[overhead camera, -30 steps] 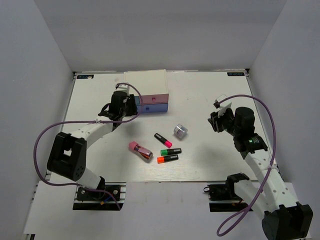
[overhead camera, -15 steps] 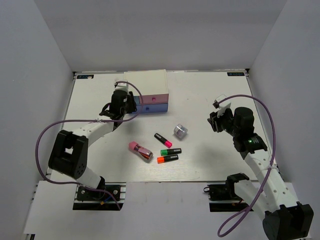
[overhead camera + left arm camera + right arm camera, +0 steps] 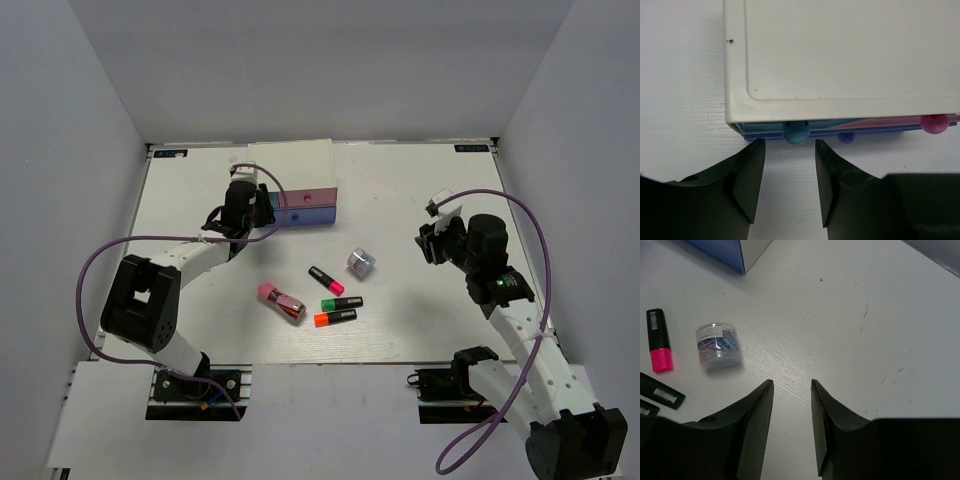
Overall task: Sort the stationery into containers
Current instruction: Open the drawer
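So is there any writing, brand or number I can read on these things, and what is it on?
Nothing here can be read.
On the pink marker: white barcode label, print too small.
On the clip tub: white label, blurred.
On the far-left blue sticker: too small.
On the far-right blue sticker: too small.
On the drawer unit: no text.

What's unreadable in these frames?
- Drawer contents: left wrist view, drawer unit's white top covers them.
- Light blue drawer front: top view, left gripper hides most of it.
- Two markers: right wrist view, coloured ends cut off at left edge.
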{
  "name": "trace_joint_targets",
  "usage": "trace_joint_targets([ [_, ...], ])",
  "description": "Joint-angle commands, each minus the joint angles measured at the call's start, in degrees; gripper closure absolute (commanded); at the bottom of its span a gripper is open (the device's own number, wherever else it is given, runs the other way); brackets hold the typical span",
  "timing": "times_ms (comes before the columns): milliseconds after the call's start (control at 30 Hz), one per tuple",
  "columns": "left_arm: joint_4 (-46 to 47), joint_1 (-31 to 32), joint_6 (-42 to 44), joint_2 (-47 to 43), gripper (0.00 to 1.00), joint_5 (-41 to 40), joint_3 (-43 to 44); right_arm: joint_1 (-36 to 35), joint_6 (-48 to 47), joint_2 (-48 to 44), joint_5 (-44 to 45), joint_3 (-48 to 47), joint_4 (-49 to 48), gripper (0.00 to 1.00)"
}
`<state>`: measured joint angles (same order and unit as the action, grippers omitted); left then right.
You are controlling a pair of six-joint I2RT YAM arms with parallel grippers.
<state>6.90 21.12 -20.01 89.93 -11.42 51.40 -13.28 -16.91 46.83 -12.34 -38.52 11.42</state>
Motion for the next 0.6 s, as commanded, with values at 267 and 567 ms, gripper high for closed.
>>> trace_joint_targets([
  [267,3.8,0.1,-0.9,-0.9,0.46,-1.1,2.3,-0.8,0.4,-0.9,0.6,0.1,-2.8,0.56],
  [567,5.0,0.1,-1.4,-0.9,0.51,-2.4,1.8,-0.9,0.3,-0.9,0.9,0.1,-2.8,0.56],
])
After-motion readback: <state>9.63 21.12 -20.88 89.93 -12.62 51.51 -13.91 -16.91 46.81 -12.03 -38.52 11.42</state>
